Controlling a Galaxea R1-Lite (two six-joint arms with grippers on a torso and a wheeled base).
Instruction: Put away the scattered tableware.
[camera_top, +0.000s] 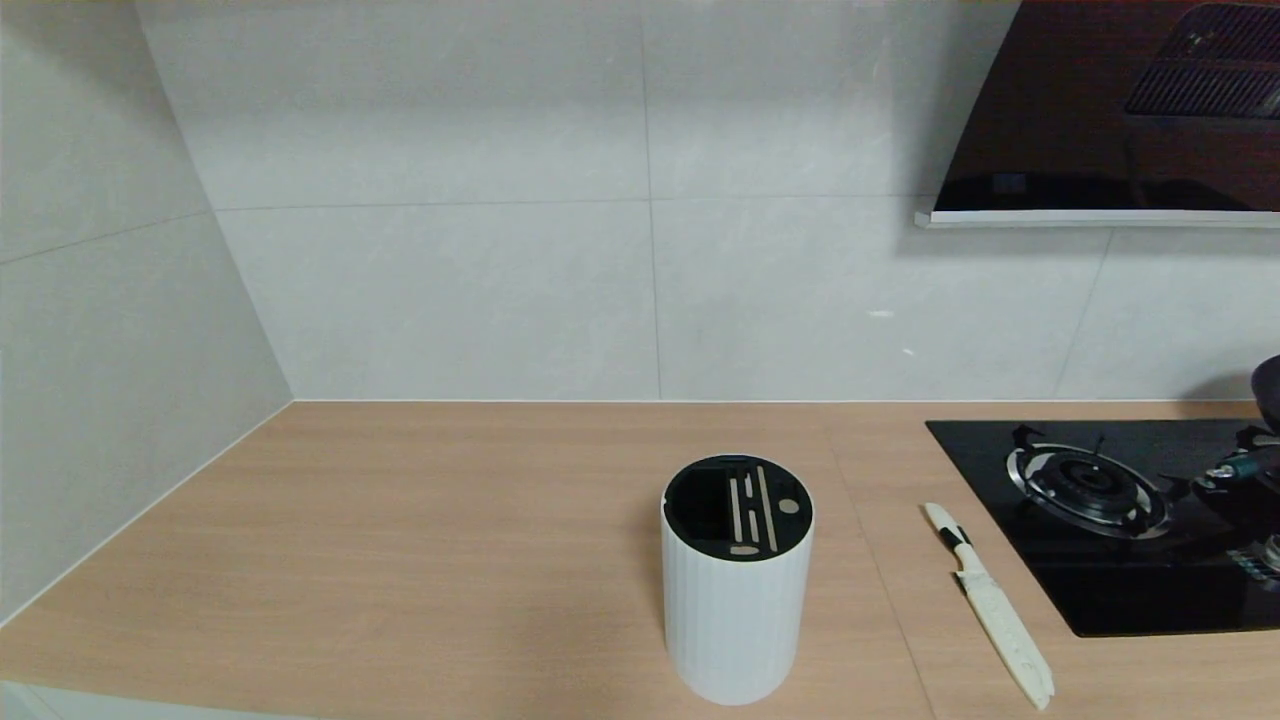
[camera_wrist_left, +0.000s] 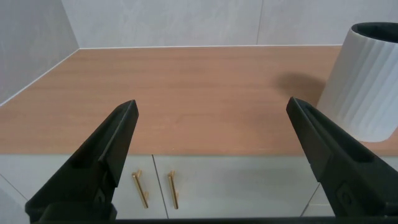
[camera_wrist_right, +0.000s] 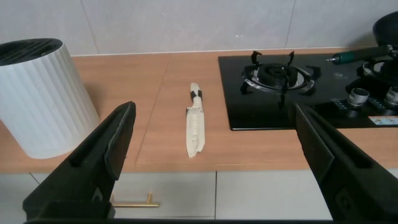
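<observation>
Our left gripper (camera_wrist_left: 211, 106) and right gripper (camera_wrist_right: 214, 111) both gape wide and empty, hanging just off the front of the pale wooden counter (camera_top: 400, 520). Ahead of the right one, a slim cream-white knife (camera_wrist_right: 194, 124) with a black band lies flat between the white ribbed cylindrical holder (camera_top: 737, 590) and the black glass hob (camera_top: 1080, 590). Likely light, stiff, slippery; we'd pinch its handle.

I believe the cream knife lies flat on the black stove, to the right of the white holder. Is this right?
Not quite. The knife lies flat on the wooden counter, beside the black stove, not on it. It is to the right of the white holder. The head view shows this.
</observation>
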